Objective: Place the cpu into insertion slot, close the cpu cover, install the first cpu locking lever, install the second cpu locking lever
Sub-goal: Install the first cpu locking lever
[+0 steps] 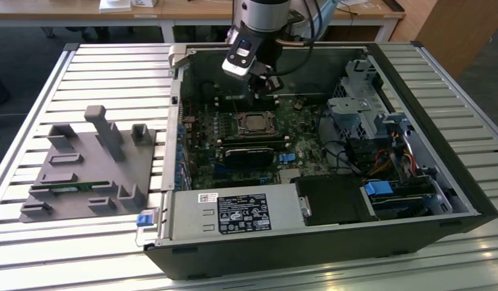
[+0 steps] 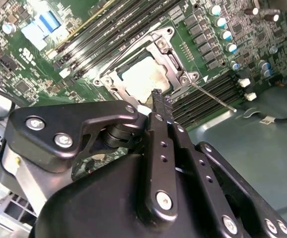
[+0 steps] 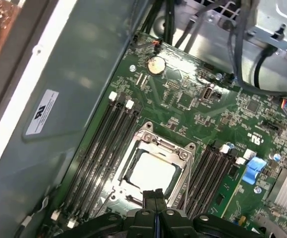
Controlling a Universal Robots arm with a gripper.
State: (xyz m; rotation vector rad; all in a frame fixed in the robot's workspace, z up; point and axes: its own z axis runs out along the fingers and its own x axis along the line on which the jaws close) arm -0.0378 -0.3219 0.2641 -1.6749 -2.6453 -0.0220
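Observation:
The cpu (image 3: 150,171) (image 2: 145,74), a pale silver square, lies flat in the insertion slot (image 1: 241,124) on the green board inside the open computer case. The cpu cover (image 3: 148,136) (image 2: 163,42), a silvery frame, lies down around it. A thin metal lever (image 2: 212,96) sticks out from one corner of the socket over the memory slots. My gripper (image 1: 265,85) (image 2: 158,99) (image 3: 155,196) hangs just above the socket's edge, shut, with its fingers pressed together and nothing between them.
Long black memory slots (image 3: 103,144) flank the socket. A black ribbed card (image 1: 249,154), the power supply (image 1: 232,212), a drive cage (image 1: 354,109) and cables (image 1: 386,157) crowd the case. A grey fixture tray (image 1: 87,163) stands on the slatted table at the exterior view's left.

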